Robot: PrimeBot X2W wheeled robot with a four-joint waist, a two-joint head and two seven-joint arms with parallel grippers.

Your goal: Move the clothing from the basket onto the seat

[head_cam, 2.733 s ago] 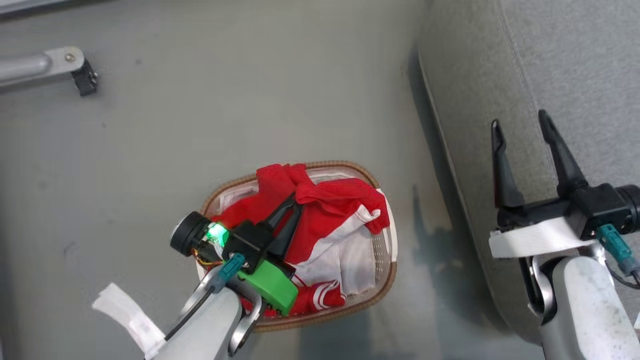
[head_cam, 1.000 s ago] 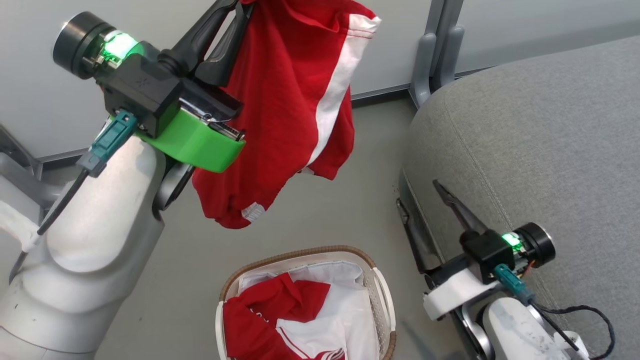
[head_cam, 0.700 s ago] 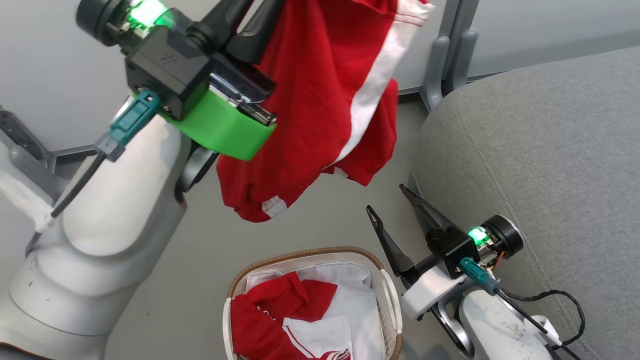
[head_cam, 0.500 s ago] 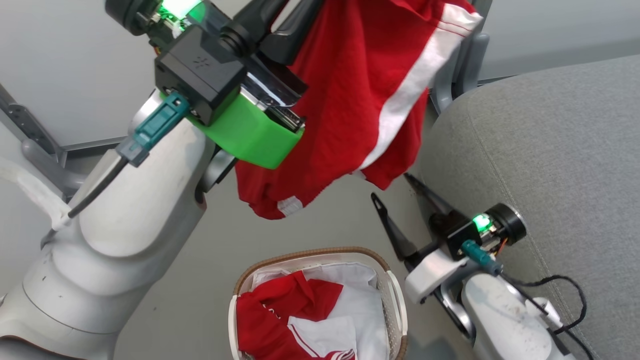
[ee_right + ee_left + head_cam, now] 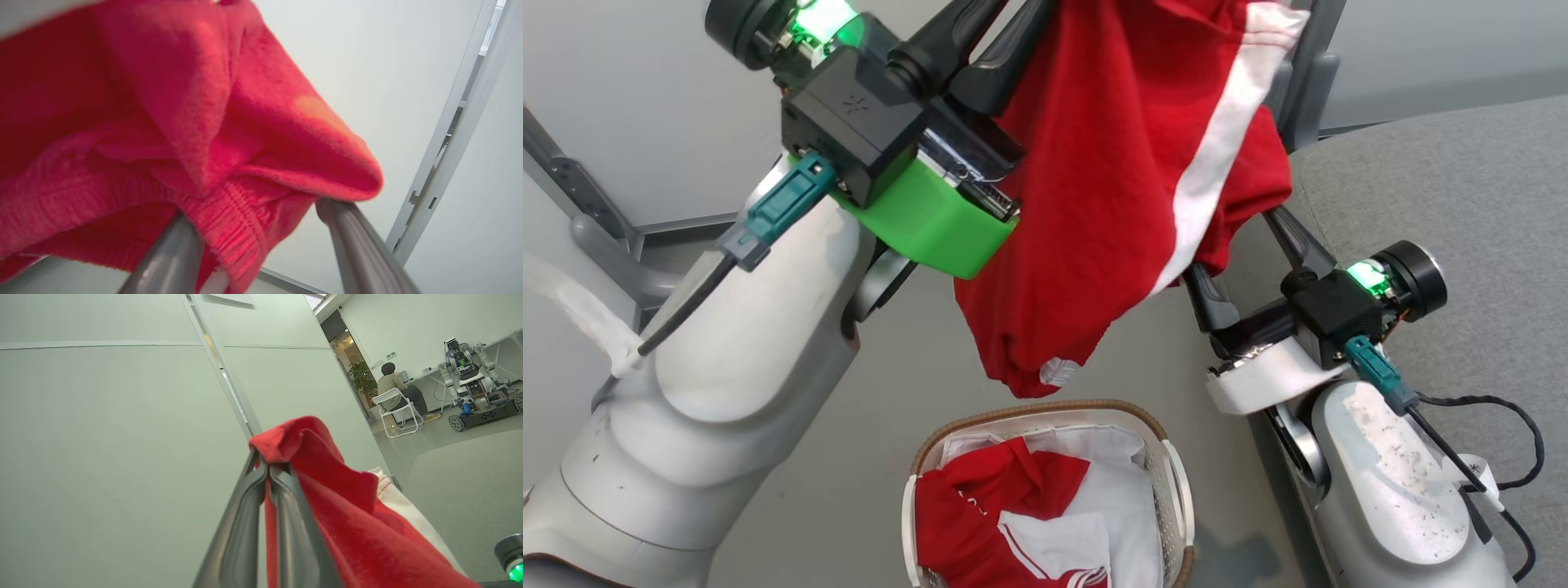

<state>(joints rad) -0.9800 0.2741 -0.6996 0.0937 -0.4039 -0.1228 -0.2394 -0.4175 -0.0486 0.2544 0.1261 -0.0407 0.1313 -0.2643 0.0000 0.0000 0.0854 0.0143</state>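
Note:
My left gripper (image 5: 980,41) is raised high and shut on the top edge of a red garment with a white side stripe (image 5: 1111,204); the left wrist view shows its fingertips (image 5: 261,457) pinching a fold of the red garment (image 5: 347,522). The garment hangs above the basket (image 5: 1045,407), which holds more red and white clothing (image 5: 988,506). My right gripper (image 5: 1241,253) stands open under the garment's right hem, its tips hidden behind the cloth. In the right wrist view the hem (image 5: 229,204) drapes over and between the spread fingers (image 5: 351,232). The grey seat (image 5: 1462,163) lies to the right.
White clothing shows inside the basket. A grey metal post (image 5: 1311,73) and pale wall panels stand behind the garment. A black cable (image 5: 1503,404) lies on the seat beside my right forearm. Far off, a person (image 5: 392,381) sits near another robot (image 5: 470,388).
My left gripper has lifted the hanging garment up out of the basket. My right gripper has risen from beside the basket up to the garment's hem, which now lies over its fingers.

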